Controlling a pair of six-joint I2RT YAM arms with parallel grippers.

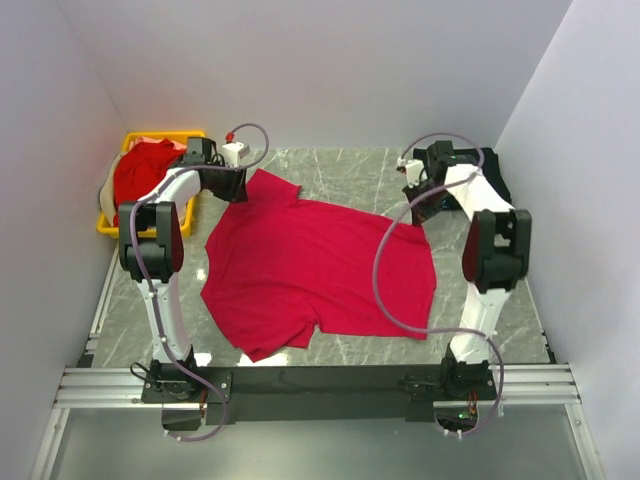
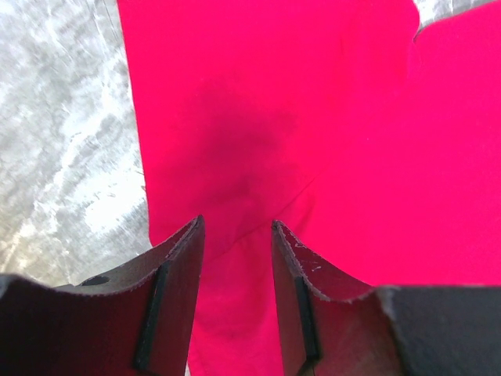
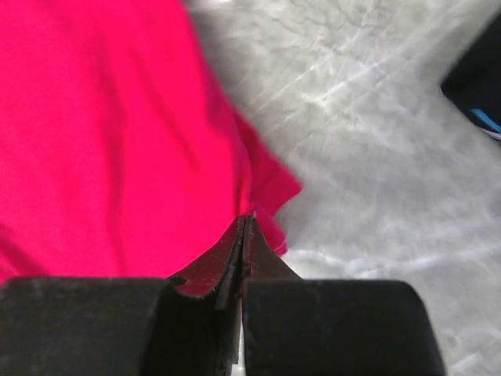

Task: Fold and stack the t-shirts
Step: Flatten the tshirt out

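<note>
Top external gives us the layout: the red t-shirt (image 1: 310, 270) lies spread, roughly flat, across the middle of the counter (image 1: 350, 168). The left fingers (image 1: 233, 186) are down at its far-left corner and the right fingers (image 1: 412, 193) at its far-right corner. We judge that this matched placement suits lifting the far edge and folding it toward the near one. A black t-shirt (image 1: 497, 172) sits at the far right behind the right arm, and bundled red cloth (image 1: 143, 172) fills the yellow basket (image 1: 160, 136) at the far left (presumably waiting its turn). What that view cannot settle is the grip. Left wrist shows the left fingers parted by a moderate gap, with red cloth lying below and between them and nothing clamped yet. Right wrist shows the right fingers pressed fully together at a corner of the shirt's edge, cloth on both sides of the tips. We read this as a pinch on the cloth, though the contact itself is hidden. This view also shows bare counter just beyond that corner.
</note>
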